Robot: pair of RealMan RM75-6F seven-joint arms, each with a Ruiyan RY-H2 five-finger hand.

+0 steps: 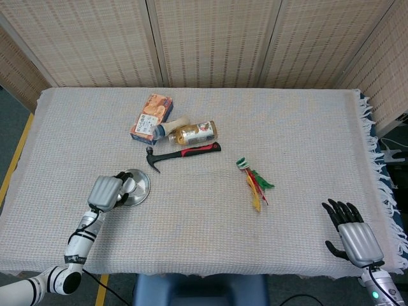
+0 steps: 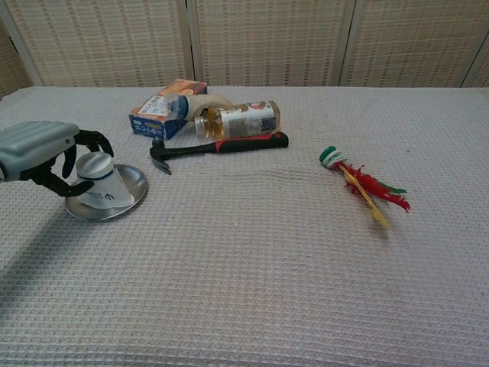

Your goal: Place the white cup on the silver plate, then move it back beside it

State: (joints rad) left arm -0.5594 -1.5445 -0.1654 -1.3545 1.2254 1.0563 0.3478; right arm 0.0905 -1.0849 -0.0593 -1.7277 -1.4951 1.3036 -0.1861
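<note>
Cup's on the plate, halfway there

The left hand has its fingers wrapped around the white cup, which sits upside down on the silver plate, a bit toward the plate's near-left side. So I'd say the first half of the job is basically done, unless the cup isn't fully let down yet, which is hard to tell from here. What's left is lifting it off and setting it on the cloth beside the plate. The right hand is way off from the plate at the far right near corner of the table, fingers spread and holding nothing. A hammer lies just behind the plate, so there's more free room on the near side.
</note>
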